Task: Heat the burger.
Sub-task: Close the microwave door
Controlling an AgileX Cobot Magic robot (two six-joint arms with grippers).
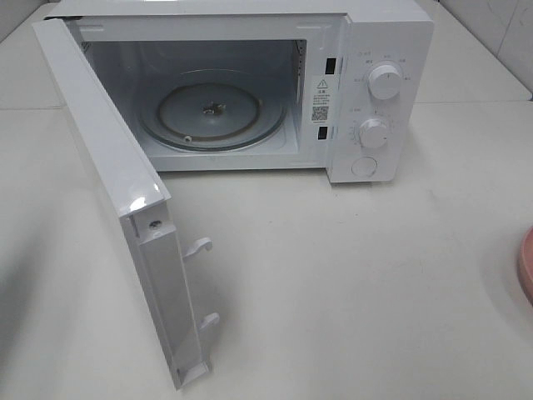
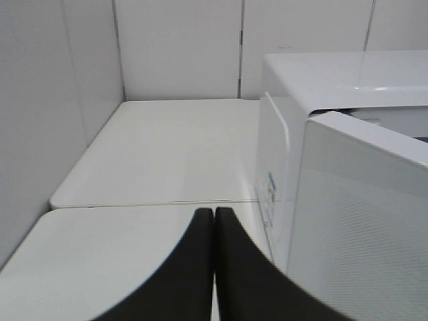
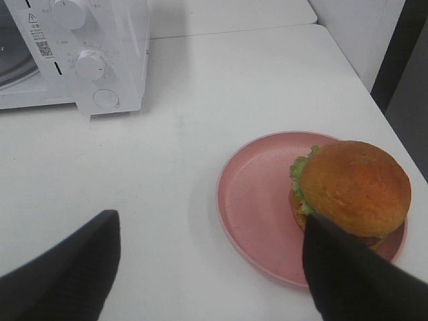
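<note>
The burger (image 3: 351, 187), with a glossy golden-brown bun and green lettuce, sits on a round pink plate (image 3: 257, 200) on the white table. My right gripper (image 3: 210, 234) is open above the table, one finger (image 3: 341, 267) just in front of the burger, the other finger (image 3: 73, 261) far off to the side; nothing is held. The white microwave (image 1: 366, 83) stands with its door (image 1: 108, 167) swung wide open and its glass turntable (image 1: 208, 112) bare. My left gripper (image 2: 214, 221) is shut on nothing, beside the microwave's outer wall (image 2: 274, 167). Neither gripper appears in the exterior view.
Only the plate's pink rim (image 1: 526, 267) shows at the right edge of the exterior view. The microwave has two dials (image 1: 383, 81) and a round button (image 1: 364, 167). White walls (image 2: 174, 47) close in behind and left of the table.
</note>
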